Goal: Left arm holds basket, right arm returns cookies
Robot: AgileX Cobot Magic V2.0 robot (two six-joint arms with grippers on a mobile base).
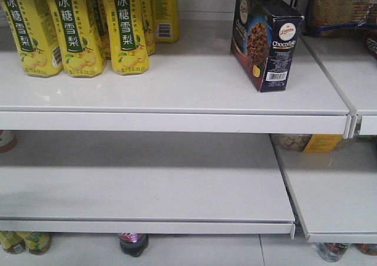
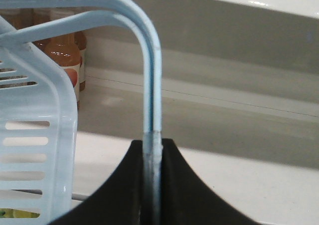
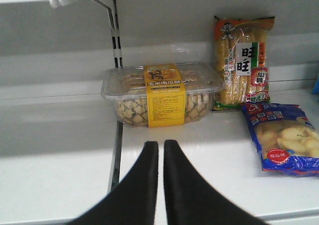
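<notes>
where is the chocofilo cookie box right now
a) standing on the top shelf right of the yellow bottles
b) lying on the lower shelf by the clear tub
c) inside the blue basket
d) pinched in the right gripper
a: the front view shows the cookie box upright on the top shelf, right of the yellow bottles, while the right gripper is closed on nothing.

Cookies [image 1: 266, 39] on top shelf [image 1: 177, 95], right of bottles [image 1: 76, 27], well apart

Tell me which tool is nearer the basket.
Left. The left tool is shut on a handle of the basket. The right tool points at a shelf of snacks, with no basket in its view.
</notes>
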